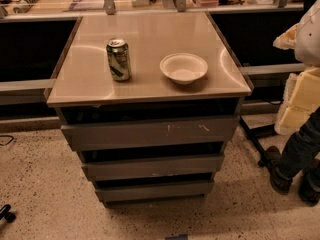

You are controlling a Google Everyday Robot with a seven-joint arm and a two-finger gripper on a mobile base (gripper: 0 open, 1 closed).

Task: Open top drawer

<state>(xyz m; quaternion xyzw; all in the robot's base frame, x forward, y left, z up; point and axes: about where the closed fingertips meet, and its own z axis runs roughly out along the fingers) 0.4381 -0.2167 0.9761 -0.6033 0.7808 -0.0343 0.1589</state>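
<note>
The top drawer (145,133) is the widest of three flat dark-grey handleless fronts on a cabinet in the middle of the camera view. It has small whitish scratch marks (186,128) right of centre. A dark gap runs between it and the tabletop (150,86) above. Two narrower grey drawer fronts, the middle one (152,167) and the bottom one (155,190), sit below it and are set further back. My gripper is in view at the right edge of this frame.
A green drink can (118,59) and a white bowl (183,67) stand on the tabletop. A person (295,144) stands at the right, behind my gripper's yellowish fingers, feet close to the cabinet. A black caster (7,214) sits on the speckled floor at bottom left.
</note>
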